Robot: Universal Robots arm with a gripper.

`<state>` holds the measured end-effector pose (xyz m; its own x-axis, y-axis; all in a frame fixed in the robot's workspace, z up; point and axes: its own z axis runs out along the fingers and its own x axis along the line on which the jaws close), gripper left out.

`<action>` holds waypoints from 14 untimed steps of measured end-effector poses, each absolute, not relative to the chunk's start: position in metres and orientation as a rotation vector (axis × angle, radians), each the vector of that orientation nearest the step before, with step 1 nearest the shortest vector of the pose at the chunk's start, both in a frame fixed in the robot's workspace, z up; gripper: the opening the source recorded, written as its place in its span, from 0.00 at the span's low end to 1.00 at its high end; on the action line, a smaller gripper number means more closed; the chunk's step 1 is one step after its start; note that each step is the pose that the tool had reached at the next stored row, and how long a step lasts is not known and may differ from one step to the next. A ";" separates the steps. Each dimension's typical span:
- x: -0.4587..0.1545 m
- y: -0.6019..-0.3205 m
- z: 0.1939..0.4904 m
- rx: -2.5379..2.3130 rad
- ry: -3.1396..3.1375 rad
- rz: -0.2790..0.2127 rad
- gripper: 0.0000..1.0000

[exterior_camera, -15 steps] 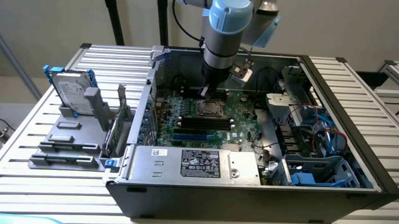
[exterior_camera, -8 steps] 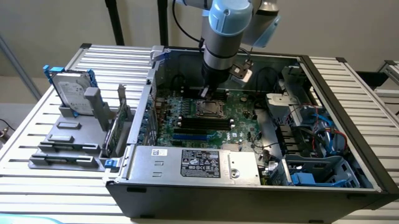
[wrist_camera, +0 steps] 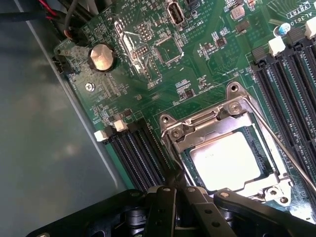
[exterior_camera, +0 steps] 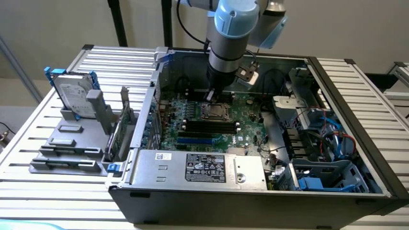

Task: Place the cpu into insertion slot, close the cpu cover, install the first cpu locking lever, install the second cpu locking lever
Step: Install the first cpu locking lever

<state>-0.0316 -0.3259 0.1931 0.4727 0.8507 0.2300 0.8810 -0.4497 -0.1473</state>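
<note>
The cpu (wrist_camera: 229,165) lies flat in the insertion slot (exterior_camera: 216,111) on the green motherboard, its silvery top showing through the window of the cpu cover (wrist_camera: 207,123). The cover is folded down over the chip. One thin wire locking lever (wrist_camera: 281,148) runs along one side of the socket. A second, darker lever (wrist_camera: 171,155) runs along the opposite side and ends at my gripper's tip. My gripper (wrist_camera: 178,190) is shut, with its fingers together right at that lever beside the socket's edge. In the exterior view the gripper (exterior_camera: 210,97) reaches down inside the computer case just behind the socket.
Black memory slots (wrist_camera: 136,153) flank the socket on both sides. A coin battery (wrist_camera: 102,56) sits further off on the board, and the grey case wall (wrist_camera: 39,138) is close by. A power supply (exterior_camera: 198,167) fills the case front. Cables (exterior_camera: 326,129) and a drive cage lie on the exterior view's right.
</note>
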 end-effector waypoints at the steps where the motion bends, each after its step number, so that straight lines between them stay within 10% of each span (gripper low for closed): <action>1: -0.032 -0.326 0.193 -2.474 -1.489 -0.179 0.11; 14: -0.032 -0.326 0.193 -2.438 -1.498 -0.194 0.11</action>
